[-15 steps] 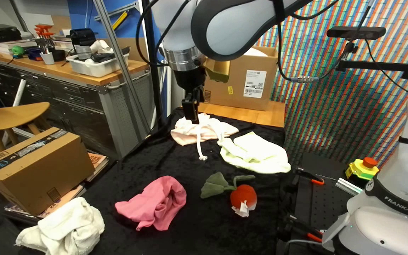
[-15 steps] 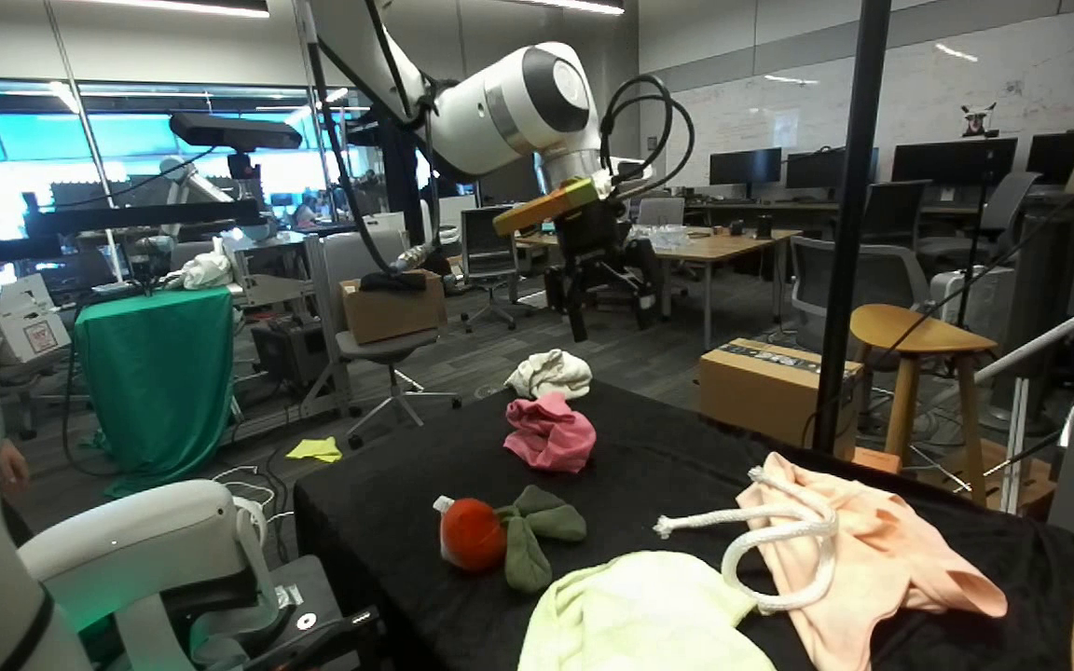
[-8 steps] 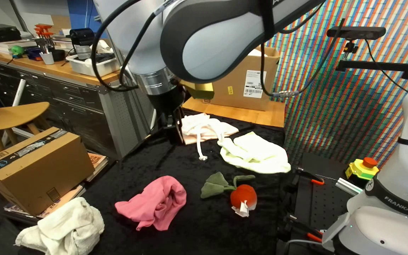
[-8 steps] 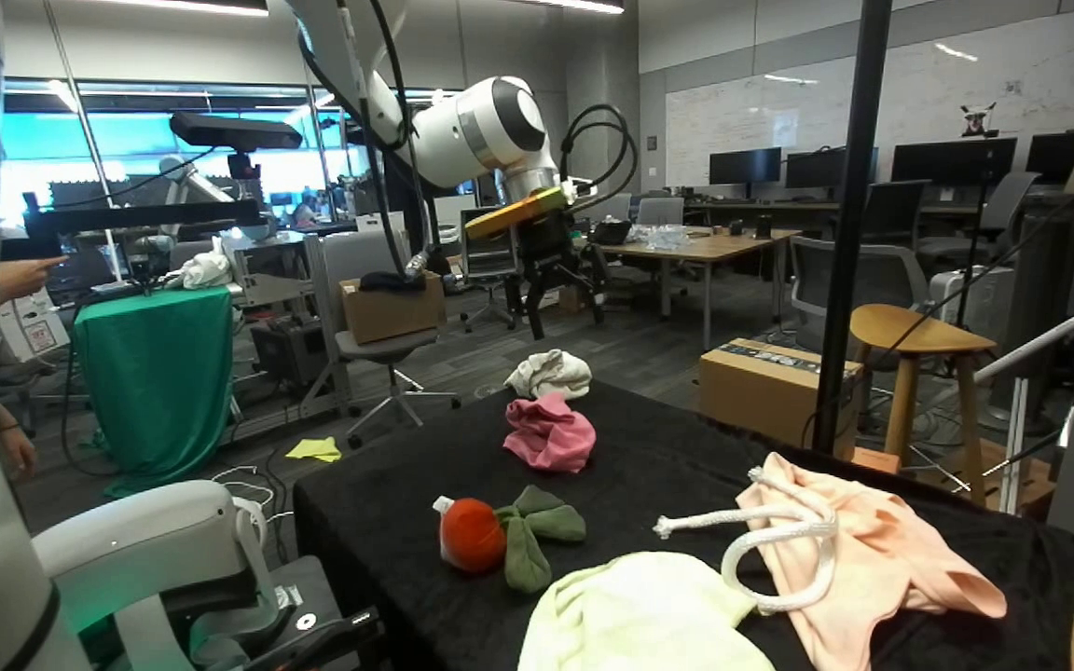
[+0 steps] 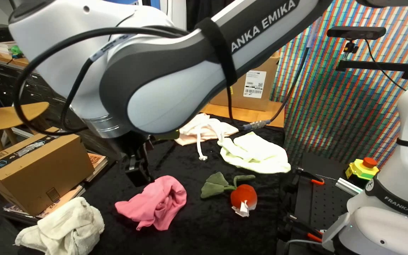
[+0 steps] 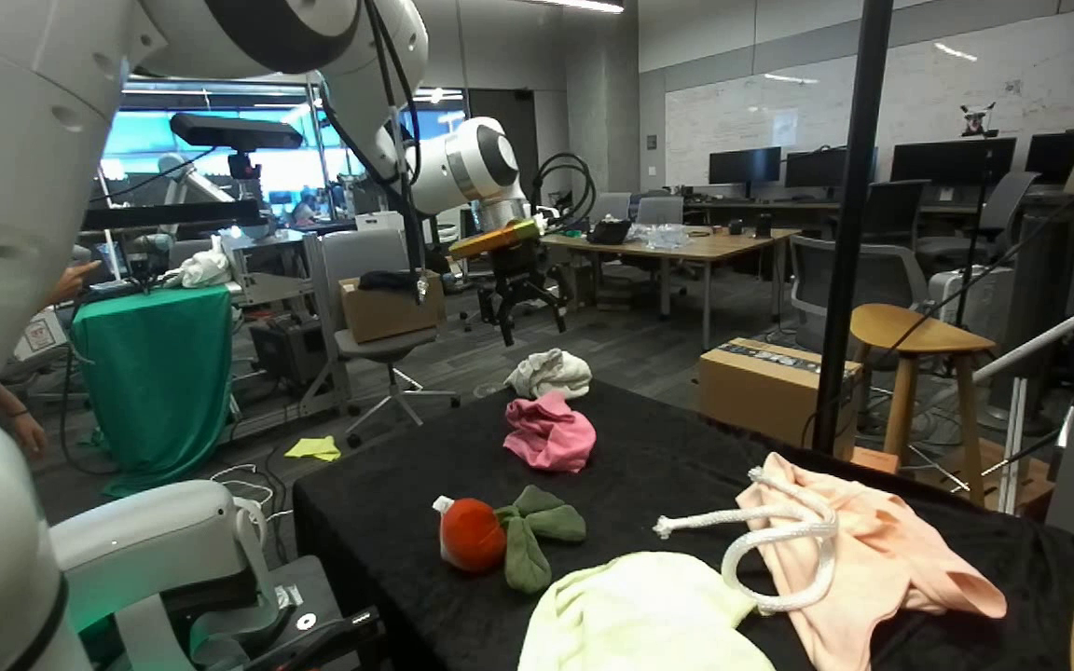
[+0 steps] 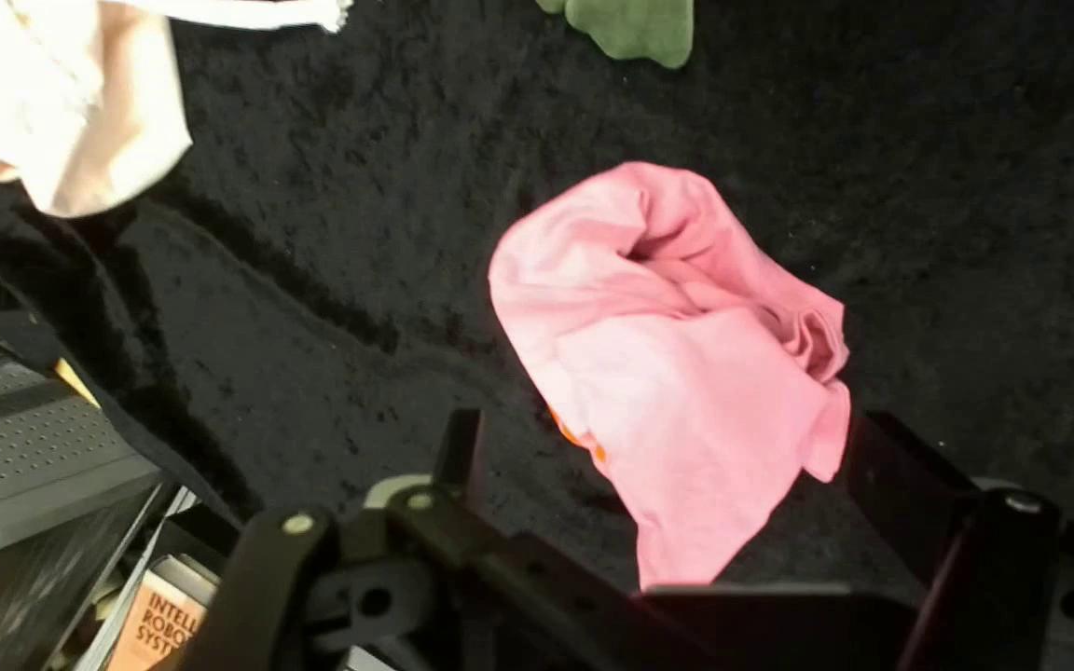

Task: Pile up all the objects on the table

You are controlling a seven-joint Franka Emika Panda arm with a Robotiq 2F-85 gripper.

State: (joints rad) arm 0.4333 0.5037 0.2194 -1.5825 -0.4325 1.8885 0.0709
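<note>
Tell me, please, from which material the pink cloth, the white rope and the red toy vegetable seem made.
Pink cloth: matte fabric, perhaps cotton; soft crumpled folds.
White rope: apparently braided fibre, matte; ridged surface.
Red toy vegetable: probably matte plush; soft-looking green leaves.

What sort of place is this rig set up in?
Most likely a robotics lab: an exterior view has the Franka Emika arm and an emergency-stop button, and the wrist view catches a book with "ROBO" on it.
</note>
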